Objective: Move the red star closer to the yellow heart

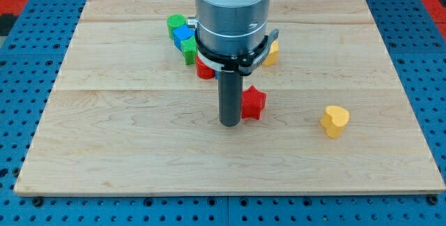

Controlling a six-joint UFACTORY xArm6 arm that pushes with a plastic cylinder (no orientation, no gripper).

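Note:
The red star (254, 102) lies near the middle of the wooden board. My tip (230, 123) stands right against the star's left side, touching or nearly touching it. The yellow heart (335, 121) lies to the star's right, a little lower in the view, with a gap of bare board between them.
A cluster sits at the view's top behind the arm: a green block (175, 23), a blue block (183, 35), another green block (189, 50), a red block (204, 69) and a yellow block (272, 53), partly hidden by the arm. The board (104, 135) rests on a blue pegboard.

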